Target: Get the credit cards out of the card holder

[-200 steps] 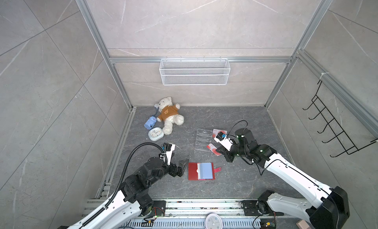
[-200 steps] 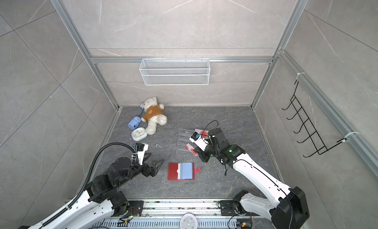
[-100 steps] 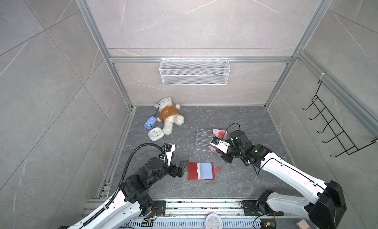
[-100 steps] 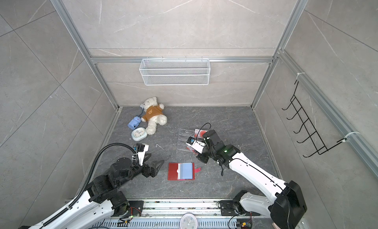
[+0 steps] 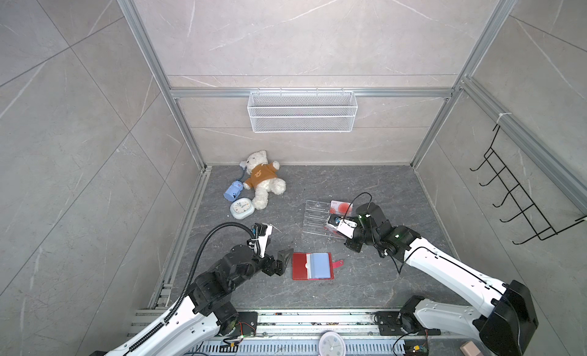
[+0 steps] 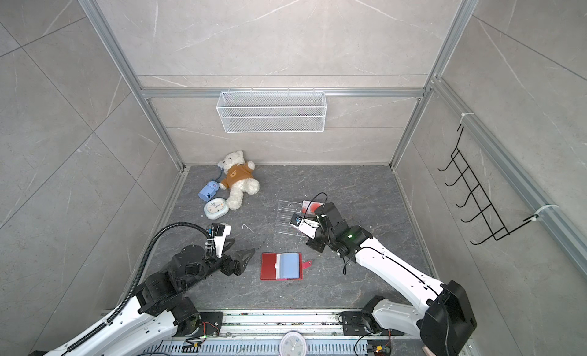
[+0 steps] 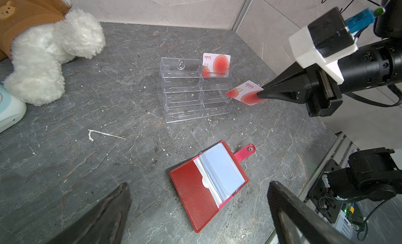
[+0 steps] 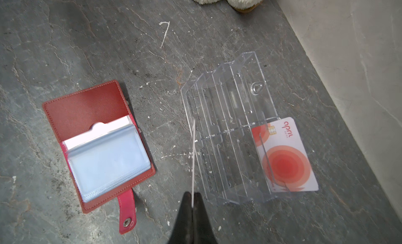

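Right jaws pinch a card (image 7: 240,91) just beside the rack (image 7: 182,94); left jaws gape wide, empty. We align the card edge-on with the rack, then lower slowly.

Place: robot lab cell | Signs: metal frame (image 5: 311,93), grey wall panels (image 5: 301,36), hook rack (image 5: 525,194) at 3 o'clock, left arm (image 5: 222,276) and right arm (image 5: 444,265) on rail (image 5: 301,319) at 6 o'clock
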